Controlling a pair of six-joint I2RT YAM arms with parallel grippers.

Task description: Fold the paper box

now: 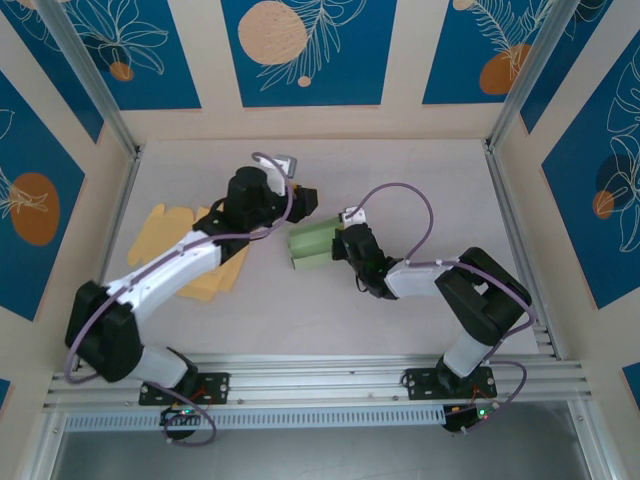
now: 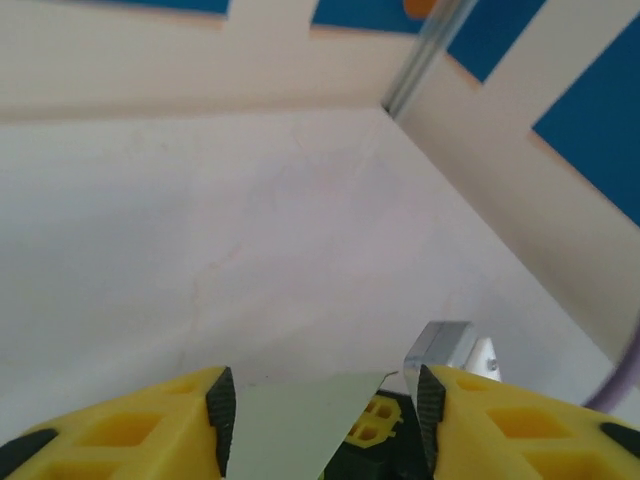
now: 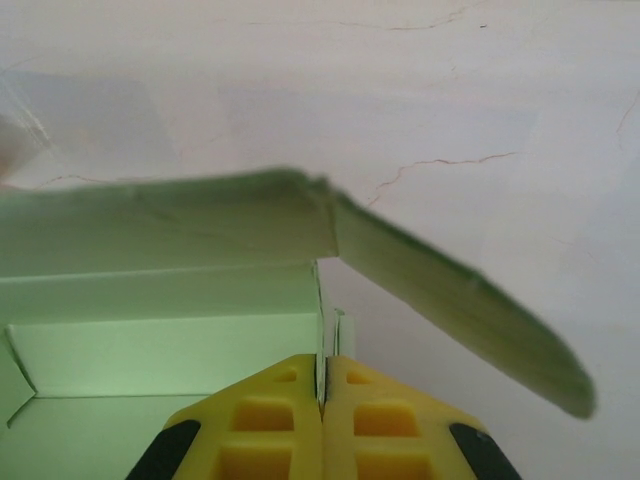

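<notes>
- Middle of the desk [image 1: 420, 170], that's where the green paper box [image 1: 312, 247] sits, right between the two arms, resting on the surface.
- Right gripper [image 3: 322, 385] is closed tight. Its yellow fingers [image 3: 275, 425] meet on a thin upright wall at the box's right end. I'd call that the anchor, pinning the box so it can't slide while the other arm folds.
- From that wrist you look straight into the pale interior, and one loose flap [image 3: 450, 300] swings out to the right, unfolded.
- Left gripper [image 2: 325, 400] comes in from the far side, jaws partway apart. A pale green flap [image 2: 290, 430] lies beyond and below the pads. There's nothing between the pads; the gripper is in the air, clear of the flap.
- Orientation: from above, the long axis runs across the desk, left to right, with the right end angled slightly toward the back wall. The open side faces the right gripper [image 1: 343, 245].
- Flat yellow sheets [image 1: 160, 225] lie well apart on the left, under the left arm.
</notes>
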